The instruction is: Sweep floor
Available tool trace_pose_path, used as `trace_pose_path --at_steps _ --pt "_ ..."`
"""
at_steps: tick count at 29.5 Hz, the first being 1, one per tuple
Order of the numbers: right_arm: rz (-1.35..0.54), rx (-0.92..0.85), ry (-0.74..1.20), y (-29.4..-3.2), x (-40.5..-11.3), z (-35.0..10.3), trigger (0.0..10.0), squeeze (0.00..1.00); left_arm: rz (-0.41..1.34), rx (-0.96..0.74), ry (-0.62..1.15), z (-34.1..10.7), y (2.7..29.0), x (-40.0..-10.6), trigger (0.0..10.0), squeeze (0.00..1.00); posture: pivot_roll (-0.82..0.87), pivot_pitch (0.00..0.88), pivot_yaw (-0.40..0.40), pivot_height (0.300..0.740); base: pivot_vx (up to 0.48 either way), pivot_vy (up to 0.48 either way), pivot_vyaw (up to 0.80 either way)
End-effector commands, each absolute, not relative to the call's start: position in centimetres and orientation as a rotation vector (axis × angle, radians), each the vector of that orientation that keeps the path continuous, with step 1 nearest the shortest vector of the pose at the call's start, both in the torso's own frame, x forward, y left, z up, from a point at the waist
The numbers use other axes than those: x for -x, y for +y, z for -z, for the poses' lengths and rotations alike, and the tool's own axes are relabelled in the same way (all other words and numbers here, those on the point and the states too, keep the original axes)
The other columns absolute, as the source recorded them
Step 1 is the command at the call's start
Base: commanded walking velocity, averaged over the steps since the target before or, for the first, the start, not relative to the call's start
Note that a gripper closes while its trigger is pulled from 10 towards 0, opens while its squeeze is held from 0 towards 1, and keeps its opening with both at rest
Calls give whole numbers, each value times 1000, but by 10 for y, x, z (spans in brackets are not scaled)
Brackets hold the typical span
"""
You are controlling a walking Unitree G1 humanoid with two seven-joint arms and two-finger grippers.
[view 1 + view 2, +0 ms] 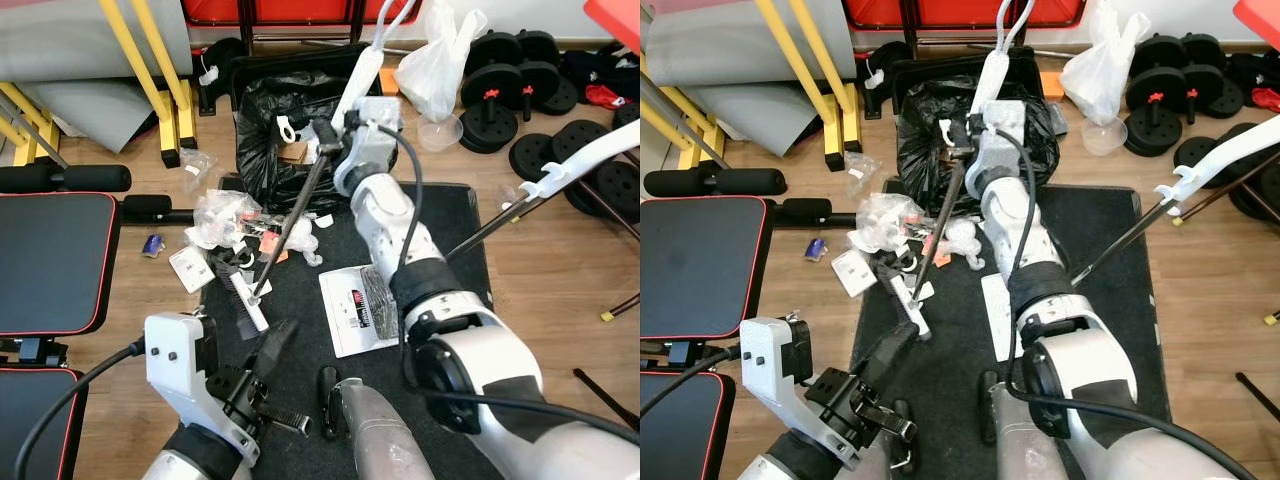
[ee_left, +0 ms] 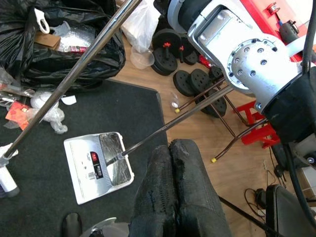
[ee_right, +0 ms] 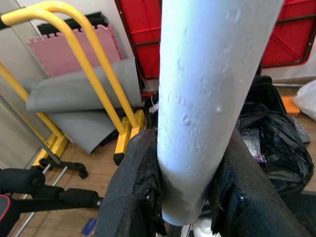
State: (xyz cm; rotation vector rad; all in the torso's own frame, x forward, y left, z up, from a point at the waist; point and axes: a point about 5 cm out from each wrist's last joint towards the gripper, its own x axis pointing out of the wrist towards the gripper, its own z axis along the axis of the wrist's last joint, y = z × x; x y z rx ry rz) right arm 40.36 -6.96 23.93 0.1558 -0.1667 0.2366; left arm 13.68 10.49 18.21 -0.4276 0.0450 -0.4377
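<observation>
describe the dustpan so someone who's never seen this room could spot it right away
Start at the black floor mat in the middle of the room, in front of the black trash bag. The dustpan lies flat on that mat, beside the robot's right arm and right of the litter pile. It is the only flat white tray there, with a long thin handle slanting away from it.

The broom handle (image 1: 372, 50) runs off the top edge of the head views, its end unseen. The dustpan (image 1: 352, 308) is partly covered by the right arm at centre. The printing on the dustpan label is too small to read. The weight bench (image 1: 50, 265) is cut by the left edge.
</observation>
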Motion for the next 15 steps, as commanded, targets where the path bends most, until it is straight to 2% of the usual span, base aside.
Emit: trace_pose_path --at_steps 1,5,9,13,15 --pt "-174 -58 -90 -85 -405 -231 10000 0 439 437 73 -177 105 -136 10000 0 -31 361 -93 740 0 0 0" --pt "-145 -50 -71 -100 -405 -242 10000 0 442 438 68 -176 105 -139 10000 0 -41 355 -90 740 0 0 0" --pt "-145 -59 -93 -103 -406 -253 10000 0 443 438 66 -176 105 -140 10000 0 -44 349 -88 740 0 0 0" --pt "-330 -240 -321 -92 -395 -300 10000 0 442 436 63 -175 106 -142 10000 0 -42 344 -86 740 0 0 0" --pt "-372 -262 -345 -89 -392 -306 10000 0 442 435 63 -175 106 -143 10000 0 -42 339 -85 740 0 0 0"
